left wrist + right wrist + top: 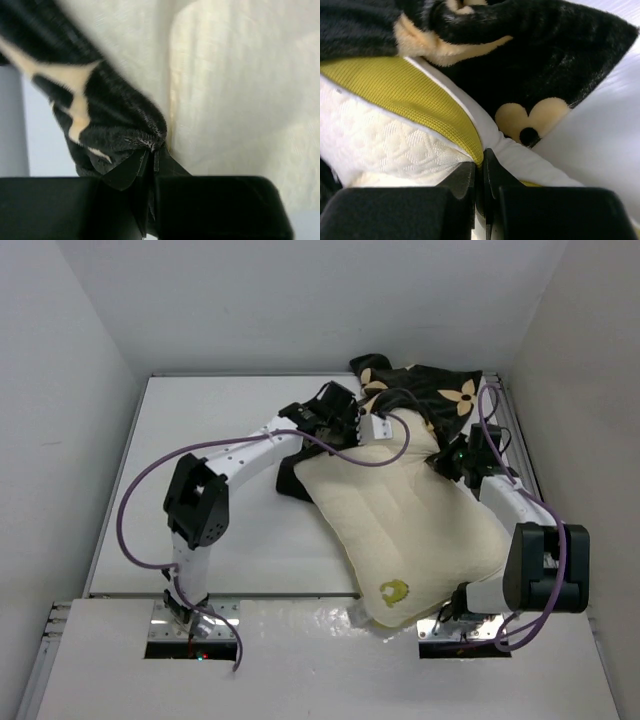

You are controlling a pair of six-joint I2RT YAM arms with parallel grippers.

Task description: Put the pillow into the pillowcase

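Observation:
The cream pillow (410, 525) lies slantwise at the table's right, logo end toward me, far end under the black flower-print pillowcase (435, 390) bunched at the back right. My left gripper (348, 422) is at the pillow's far left corner. In the left wrist view it (152, 155) is shut on a fold of the pillowcase (115, 120), with the pillow (240, 90) right behind. My right gripper (455, 455) is at the pillow's far right edge. In the right wrist view it (481, 165) is pinched shut on the pillow's yellow-green band (420, 95), with the pillowcase (545, 65) just beyond.
The white table (220, 420) is walled in white on the left, back and right. A dark bit of pillowcase (295, 488) shows beside the pillow's left edge. The pillow's logo corner (392, 592) overhangs the table's near edge, between the arm bases.

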